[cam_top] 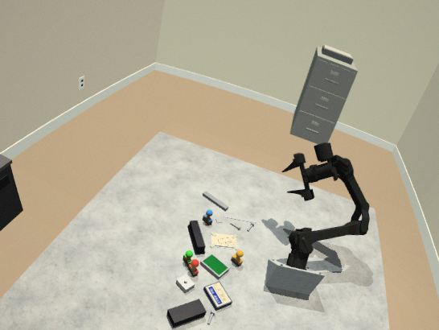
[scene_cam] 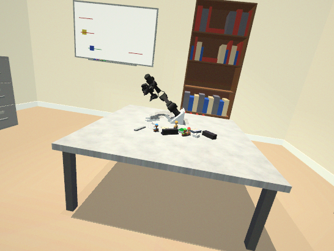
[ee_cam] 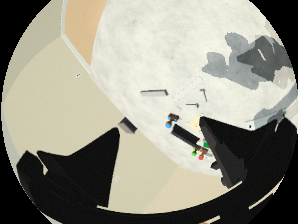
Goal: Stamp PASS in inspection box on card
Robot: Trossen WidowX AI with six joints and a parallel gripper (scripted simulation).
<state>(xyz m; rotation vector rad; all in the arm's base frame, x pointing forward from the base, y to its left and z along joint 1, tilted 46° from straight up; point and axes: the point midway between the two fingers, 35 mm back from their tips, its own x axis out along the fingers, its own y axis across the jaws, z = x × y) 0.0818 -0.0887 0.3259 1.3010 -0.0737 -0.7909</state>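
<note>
My gripper (cam_top: 285, 182) (scene_cam: 147, 95) (ee_cam: 160, 126) is open and empty, high above the table. The cream card (cam_top: 224, 240) (ee_cam: 196, 123) lies flat; its printing is too small to read. The green ink pad (cam_top: 215, 266) (scene_cam: 181, 130) lies open beside it. Four stamps stand upright: a blue-knobbed stamp (cam_top: 208, 216) (scene_cam: 156, 125) (ee_cam: 169, 123) behind the card, an orange-knobbed stamp (cam_top: 239, 256) (scene_cam: 176, 123) near the pad, and a green-knobbed stamp (cam_top: 189, 255) and a red-knobbed stamp (cam_top: 194, 265) side by side left of the pad. I cannot tell which one reads PASS.
A black block (cam_top: 196, 237) (scene_cam: 169, 131) (ee_cam: 185, 135) lies left of the card, another black block (cam_top: 186, 313) (scene_cam: 209, 134) at the front. A blue-and-cream labelled box (cam_top: 217, 294), a small white box (cam_top: 185, 283), a grey bar (cam_top: 215, 200) (ee_cam: 154, 93) and small metal pieces lie around.
</note>
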